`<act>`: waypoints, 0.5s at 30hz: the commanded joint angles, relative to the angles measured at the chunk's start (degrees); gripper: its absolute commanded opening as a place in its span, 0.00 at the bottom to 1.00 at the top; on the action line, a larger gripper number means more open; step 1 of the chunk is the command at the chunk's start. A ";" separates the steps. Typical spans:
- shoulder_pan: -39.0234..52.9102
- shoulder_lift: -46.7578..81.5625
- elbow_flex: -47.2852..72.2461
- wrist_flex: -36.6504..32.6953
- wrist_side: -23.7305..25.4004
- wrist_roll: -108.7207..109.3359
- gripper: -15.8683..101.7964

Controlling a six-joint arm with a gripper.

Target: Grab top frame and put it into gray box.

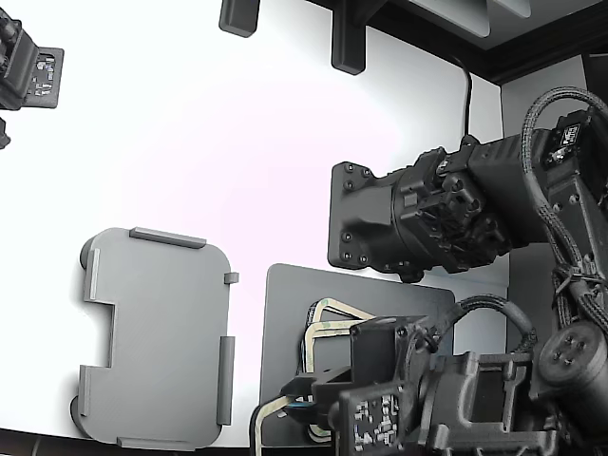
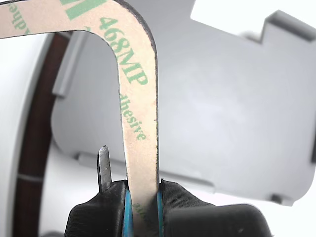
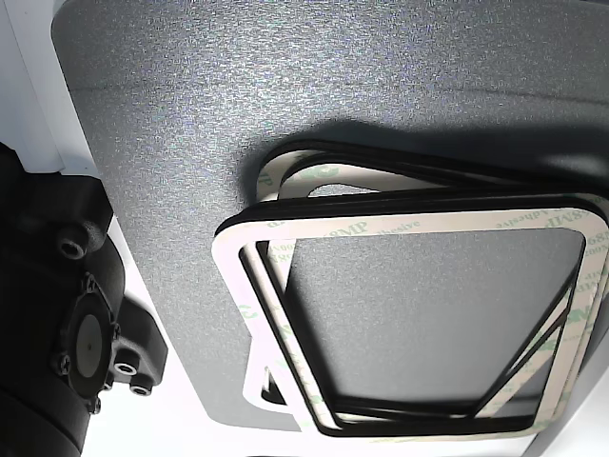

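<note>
My gripper (image 2: 143,197) is shut on the top frame (image 2: 140,98), a thin cream strip with green print, clamped between blue pads (image 2: 128,207). In the exterior view the gripper (image 1: 296,391) sits at the bottom, by the dark mat's near left corner, and a curved corner of the frame (image 1: 265,409) sticks out toward the gray box (image 1: 157,342). That box lies empty to the exterior view's left. The wrist view shows the gray box (image 2: 222,113) behind the held frame.
Several more frames (image 3: 381,228) lie stacked askew on the dark gray mat (image 3: 285,86); the stack (image 1: 328,318) also shows on the mat (image 1: 380,290) in the exterior view. My own black arm (image 1: 427,218) hangs over the mat's far edge. The table's front edge runs just below the box.
</note>
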 commanded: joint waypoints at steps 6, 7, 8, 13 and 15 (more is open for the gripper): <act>-9.32 0.18 -1.85 0.62 -6.77 53.88 0.03; -10.28 0.00 -1.93 0.62 -7.38 55.63 0.03; -11.25 -0.09 -1.76 0.62 -7.82 59.15 0.03; -14.94 -0.62 -0.26 0.62 -9.76 72.42 0.03; -16.00 -0.97 0.09 0.62 -11.60 72.60 0.03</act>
